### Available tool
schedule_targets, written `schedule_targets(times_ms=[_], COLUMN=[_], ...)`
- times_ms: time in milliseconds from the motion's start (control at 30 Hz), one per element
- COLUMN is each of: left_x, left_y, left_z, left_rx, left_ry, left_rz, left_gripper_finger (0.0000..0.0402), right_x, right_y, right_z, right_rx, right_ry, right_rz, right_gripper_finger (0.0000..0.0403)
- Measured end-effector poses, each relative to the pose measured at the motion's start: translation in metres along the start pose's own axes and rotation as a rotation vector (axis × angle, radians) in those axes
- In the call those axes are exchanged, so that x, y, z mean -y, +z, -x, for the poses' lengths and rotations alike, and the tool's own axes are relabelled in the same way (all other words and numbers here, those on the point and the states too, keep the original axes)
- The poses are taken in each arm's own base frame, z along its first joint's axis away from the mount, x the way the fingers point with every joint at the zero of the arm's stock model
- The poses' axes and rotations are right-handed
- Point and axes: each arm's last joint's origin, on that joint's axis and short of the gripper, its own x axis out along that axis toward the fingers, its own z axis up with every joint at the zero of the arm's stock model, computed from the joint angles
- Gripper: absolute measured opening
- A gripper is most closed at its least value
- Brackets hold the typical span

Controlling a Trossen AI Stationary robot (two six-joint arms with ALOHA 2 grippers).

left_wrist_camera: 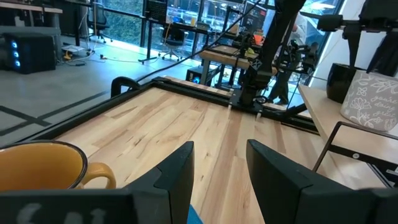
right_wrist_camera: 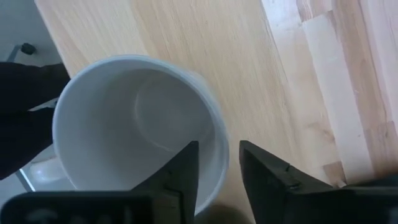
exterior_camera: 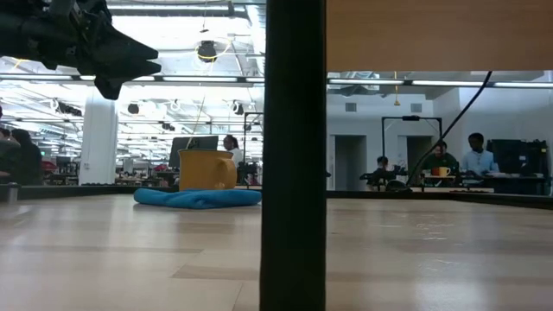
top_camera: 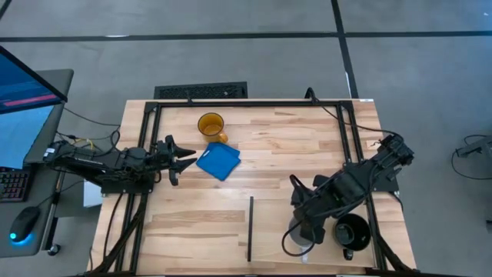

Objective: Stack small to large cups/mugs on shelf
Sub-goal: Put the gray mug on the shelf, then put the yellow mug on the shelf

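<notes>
over on the right side of the table, the right gripper is above the white mug, fingers part open and well clear of its rim, so it's not pinching anything. that mug sits on the shelf, to the right of the thin black divider, and the black mug is just beside it near the table's right edge. the yellow mug is well apart, up near the far edge, beside the blue cloth. the left gripper hangs above the table at the left next to that cloth, fingers spread apart with nothing between them.
</notes>
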Motion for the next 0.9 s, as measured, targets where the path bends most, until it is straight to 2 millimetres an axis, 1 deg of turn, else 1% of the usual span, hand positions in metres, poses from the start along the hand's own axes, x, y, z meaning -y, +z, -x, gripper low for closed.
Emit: schedule_targets(times_ms=[233, 600, 767, 900], left_x=[0.000, 0.000, 0.000, 0.000], left_y=[0.000, 0.000, 0.000, 0.000], left_z=[0.000, 0.000, 0.000, 0.000], left_rx=[0.000, 0.000, 0.000, 0.000], left_ry=[0.000, 0.000, 0.000, 0.000], left_rz=[0.000, 0.000, 0.001, 0.001], left_gripper_finger=[0.0137, 0.0137, 0.0137, 0.0137], right_x=[0.003, 0.010, 0.016, 0.024], right_y=[0.001, 0.010, 0.005, 0.002], right_z=[0.003, 0.003, 0.015, 0.026], right_rx=[0.012, 0.018, 0.042, 0.083], right_ry=[0.001, -0.002, 0.026, 0.035], right_rz=[0.003, 0.032, 0.033, -0.005], right_gripper_finger=[0.0148, 0.0159, 0.0160, 0.0157])
